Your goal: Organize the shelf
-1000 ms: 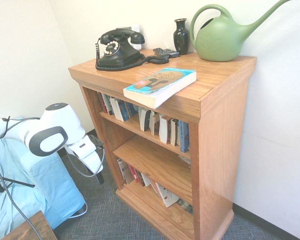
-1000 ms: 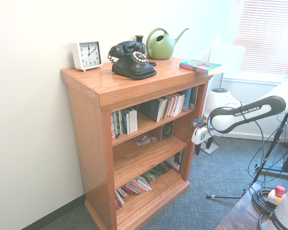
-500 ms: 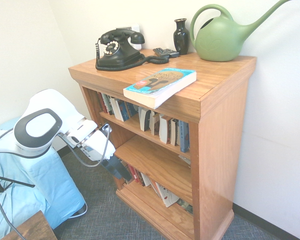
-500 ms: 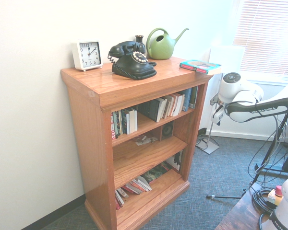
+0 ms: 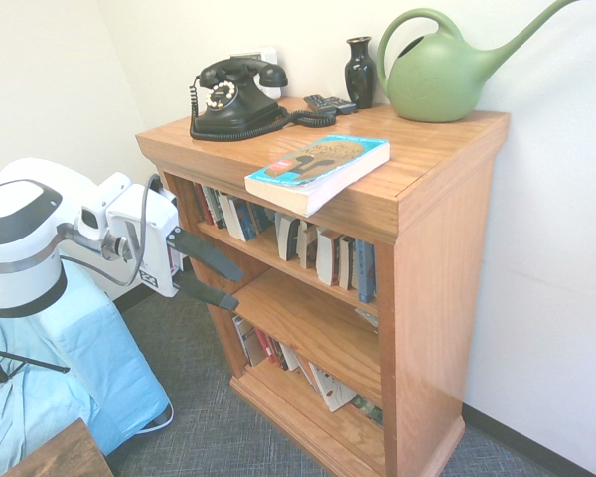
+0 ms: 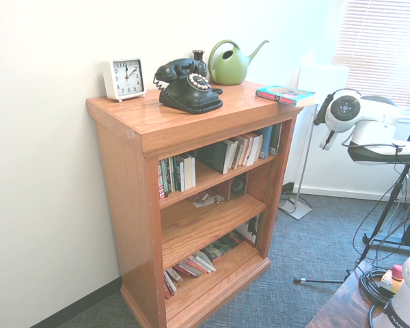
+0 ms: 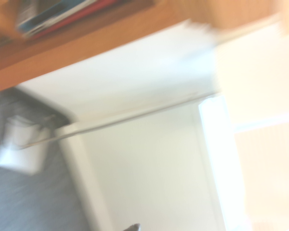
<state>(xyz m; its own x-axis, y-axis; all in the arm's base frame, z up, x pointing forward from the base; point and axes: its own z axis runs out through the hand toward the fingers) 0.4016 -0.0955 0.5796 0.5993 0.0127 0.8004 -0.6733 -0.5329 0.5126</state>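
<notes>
The top of the wooden bookcase (image 5: pixel 444 229) is busy. In the second exterior view a white square clock (image 6: pixel 124 78) stands at one end, with a black rotary telephone (image 6: pixel 190 89) beside it. Past the telephone come a dark vase (image 5: pixel 360 74), a remote control (image 5: pixel 330 104) lying near its base, and a green watering can (image 5: pixel 438 79) with a long spout. A thick paperback with a blue cover (image 5: pixel 319 173) lies flat at the front edge — part of it juts out over the edge, above the open shelves.

Inside, the upper tier holds a row of books (image 5: pixel 327 256), some upright and some leaning. The middle tier carries a few small items (image 6: pixel 208 199) towards the back, too small to name. More books (image 5: pixel 289 366) lean and slump on the bottom tier. Near the bookcase, a light-blue cloth (image 5: pixel 89 348) is draped over something, and a floor lamp's base (image 6: pixel 295 208) rests on the carpet.

The bookcase stands against the wall, in front of the gripper (image 5: pixel 211 281). Its jaws are spread apart with nothing between them — they point towards the open shelves, at about the height of the upper tier. Whether the fingertips reach past the front of the frame, I cannot tell. The wrist view is blurred.
</notes>
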